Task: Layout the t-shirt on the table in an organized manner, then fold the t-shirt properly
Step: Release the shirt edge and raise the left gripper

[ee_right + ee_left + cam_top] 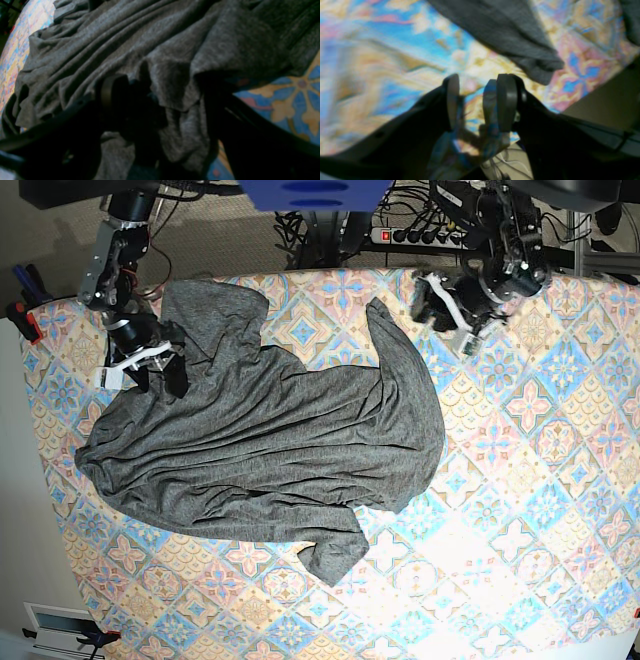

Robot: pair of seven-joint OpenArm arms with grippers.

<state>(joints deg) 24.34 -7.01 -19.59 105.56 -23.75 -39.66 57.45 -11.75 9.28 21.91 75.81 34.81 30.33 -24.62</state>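
While the t-shirt lies rumpled, spreading is in hand: the right gripper, jaws wide over its edge, must close, and the left gripper, half-parted and empty beside it, must reach a sleeve.

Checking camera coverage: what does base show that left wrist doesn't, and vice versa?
Base only: the whole t-shirt spread rumpled, and the right gripper at its edge, jaws wide with cloth between them. Left wrist only: a close view of the left gripper, empty, jaws partly apart above the table. Both: grey shirt fabric on the tile-print table, left gripper clear of the shirt.
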